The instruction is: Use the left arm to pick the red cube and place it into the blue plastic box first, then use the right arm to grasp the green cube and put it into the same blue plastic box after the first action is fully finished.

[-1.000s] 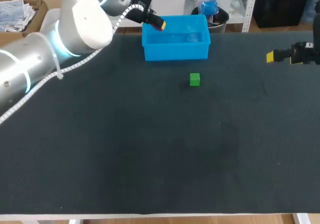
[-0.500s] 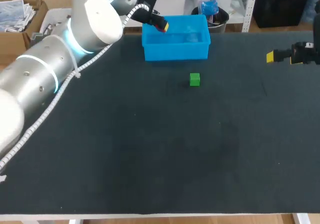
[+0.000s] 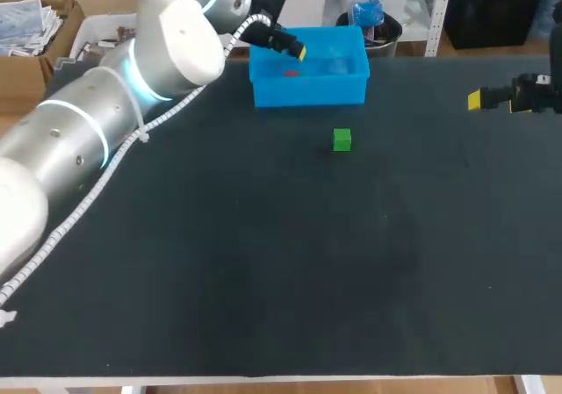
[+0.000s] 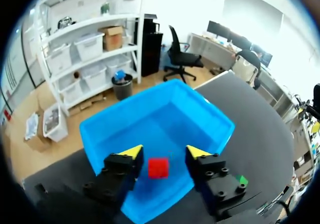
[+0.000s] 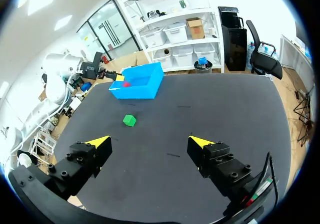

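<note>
Table [image 3: 263, 280] was the biggest thing there, a dark mat filling most of the head view. The left arm [image 3: 105, 131] came next, sweeping in from the left side all the way to the far edge. That's where the blue plastic box [image 3: 307, 91] sat, open-topped with low walls.

The left gripper [image 4: 164, 153] hung over the box with its jaws spread apart and nothing held between them. The red cube [image 4: 158, 167] showed below the gap, down inside the box, and neither finger touched it. Whether it had settled flat on the box floor was hard to tell. So step one looked about done, pending the arm pulling clear.

The right gripper [image 5: 150, 141] was parked out by the table's right side, jaws wide and empty, well apart from everything.

The green cube [image 3: 342, 139] sat alone on the mat, near the box's front wall but not touching it. It looked small, stiff and probably very light, with flat sides. The best bet was coming straight down and pinching two opposite faces around the middle. Something that light could skid or twist if one finger landed first, so the fingers would need centring over it before closing
</note>
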You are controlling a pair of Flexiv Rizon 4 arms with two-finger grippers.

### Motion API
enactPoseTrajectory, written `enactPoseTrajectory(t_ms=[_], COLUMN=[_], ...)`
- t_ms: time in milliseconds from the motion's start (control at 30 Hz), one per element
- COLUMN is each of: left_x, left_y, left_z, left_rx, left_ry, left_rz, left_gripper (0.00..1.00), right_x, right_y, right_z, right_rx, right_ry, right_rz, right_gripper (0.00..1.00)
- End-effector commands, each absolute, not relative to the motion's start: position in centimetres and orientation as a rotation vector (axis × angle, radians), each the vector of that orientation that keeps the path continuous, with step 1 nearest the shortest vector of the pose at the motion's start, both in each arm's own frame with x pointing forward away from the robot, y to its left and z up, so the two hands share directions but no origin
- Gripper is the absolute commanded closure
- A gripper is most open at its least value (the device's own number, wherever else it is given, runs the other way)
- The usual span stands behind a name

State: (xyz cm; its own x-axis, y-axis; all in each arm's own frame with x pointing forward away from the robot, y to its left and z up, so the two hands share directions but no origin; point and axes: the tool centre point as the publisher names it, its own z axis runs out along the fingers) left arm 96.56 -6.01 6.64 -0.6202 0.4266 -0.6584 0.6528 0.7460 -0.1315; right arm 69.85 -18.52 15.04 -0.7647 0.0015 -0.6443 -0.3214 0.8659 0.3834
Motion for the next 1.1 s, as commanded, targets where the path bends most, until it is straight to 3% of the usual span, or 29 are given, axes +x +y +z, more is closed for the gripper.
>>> enactPoseTrajectory(t_ms=[33, 467, 767, 1100], left_x=[99.2, 96.1, 88.9, 80.4], left_y=[-7.5, -6.6, -2.6, 2.3], left_z=[6.2, 12.1, 15.1, 14.6], left_rx=[0.856, 0.835, 0.820, 0.824], left_ry=[2.435, 2.381, 2.316, 2.231], left_rz=[-0.450, -0.420, -0.448, -0.498], left_gripper=[0.00, 0.00, 0.00, 0.00], right_x=[69.9, 69.9, 69.9, 69.9], right_y=[-18.5, -18.5, -18.5, -18.5], right_z=[15.0, 15.0, 15.0, 15.0], right_rx=[-0.231, -0.231, -0.231, -0.231], right_ry=[2.372, 2.372, 2.372, 2.372], right_rz=[0.635, 0.635, 0.635, 0.635], right_gripper=[0.00, 0.00, 0.00, 0.00])
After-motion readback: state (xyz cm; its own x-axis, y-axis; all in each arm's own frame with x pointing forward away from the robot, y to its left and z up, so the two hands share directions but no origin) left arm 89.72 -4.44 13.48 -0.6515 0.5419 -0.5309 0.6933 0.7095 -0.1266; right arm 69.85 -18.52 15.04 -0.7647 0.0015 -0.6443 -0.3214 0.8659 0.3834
